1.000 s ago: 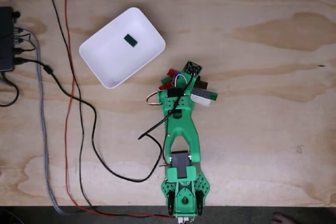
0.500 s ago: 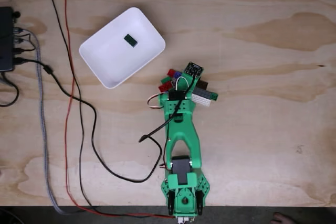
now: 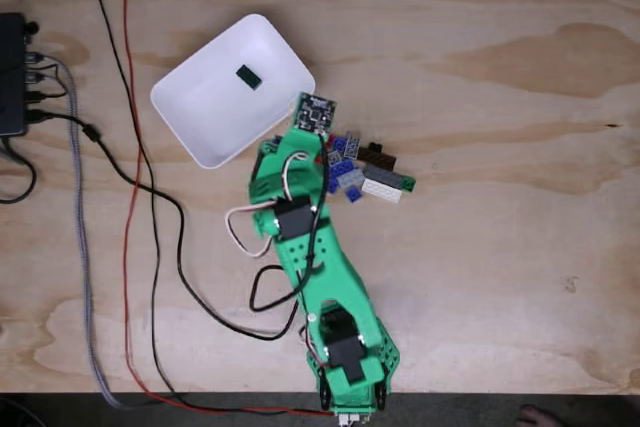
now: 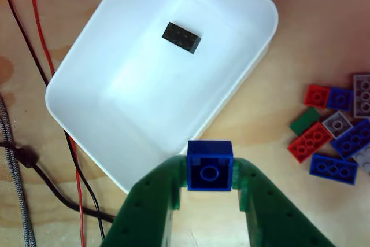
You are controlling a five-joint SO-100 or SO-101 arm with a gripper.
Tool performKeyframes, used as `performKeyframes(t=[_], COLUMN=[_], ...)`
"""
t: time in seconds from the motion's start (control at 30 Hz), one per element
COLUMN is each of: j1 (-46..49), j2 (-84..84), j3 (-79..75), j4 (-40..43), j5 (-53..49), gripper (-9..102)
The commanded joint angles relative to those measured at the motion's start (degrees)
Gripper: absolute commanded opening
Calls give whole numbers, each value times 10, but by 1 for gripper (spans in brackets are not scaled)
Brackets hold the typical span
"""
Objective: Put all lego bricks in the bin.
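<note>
The green pincer (image 4: 209, 192) is closed on a small blue plastic lego brick (image 4: 209, 165) by its flat sides, just before the shallow white plastic bin's (image 4: 104, 85) near rim. It looks light, stiff, perhaps slippery. Further bricks (image 4: 338, 134) lie on the wooden tabletop (image 4: 324, 15).

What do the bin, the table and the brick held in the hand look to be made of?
The bin: smooth white plastic, probably; soft sheen, rounded moulded corners. The table: unpainted plywood, with visible grain and knots. The blue brick between the fingers of the hand: glossy hard plastic with a moulded underside tube. The fingers look like matte green printed plastic.
</note>
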Motion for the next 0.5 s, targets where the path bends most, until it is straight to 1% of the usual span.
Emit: performKeyframes(t=[0.0, 0.17, 0.27, 0.3, 0.33, 0.37, 0.4, 0.47], j1=[-16, -20, -19, -19, -18, -17, -12, -1], j2=[-180, -254, -278, -280, -280, -279, -277, -258], j3=[-145, -156, -167, -172, -173, -173, -175, -171], j4=[-41, -137, -191, -195, -196, -201, -205, -196], j5=[-14, -71, -85, -92, -98, -98, -97, -86], gripper=[0, 0, 4, 9, 19, 22, 23, 27])
